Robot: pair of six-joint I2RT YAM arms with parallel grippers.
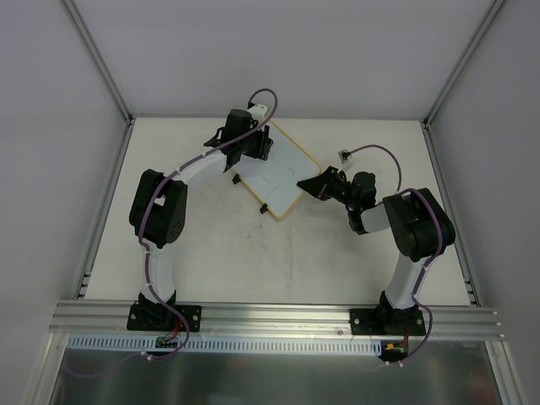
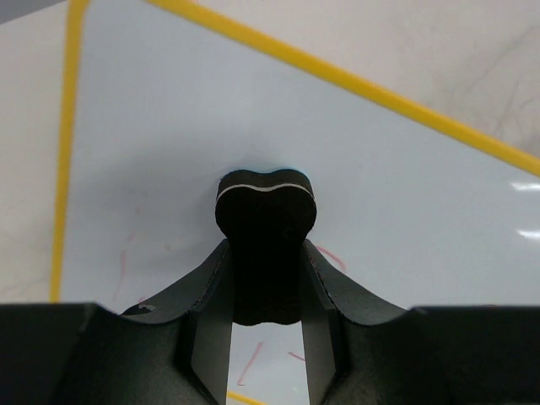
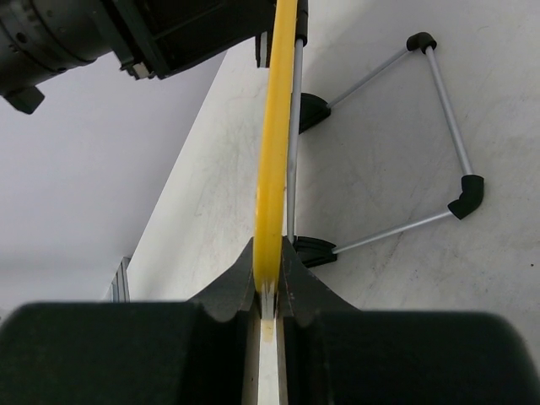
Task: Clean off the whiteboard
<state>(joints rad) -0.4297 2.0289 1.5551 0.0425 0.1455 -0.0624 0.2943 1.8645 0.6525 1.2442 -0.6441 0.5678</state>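
Observation:
The whiteboard [image 1: 278,173] lies tilted at the back middle of the table, white with a yellow rim and faint marks. My left gripper [image 1: 251,145] is over its far left part, shut on a black eraser [image 2: 266,232] pressed against the white surface [image 2: 169,152]; thin red marks [image 2: 250,364] show between the fingers. My right gripper [image 1: 319,183] is shut on the board's right yellow rim [image 3: 276,152], seen edge-on in the right wrist view. The board's wire stand [image 3: 439,126] with black feet shows behind it.
A small white connector on a purple cable [image 1: 346,155] sits on my right arm's wrist. Grey walls enclose the table on three sides. An aluminium rail [image 1: 278,319] runs along the near edge.

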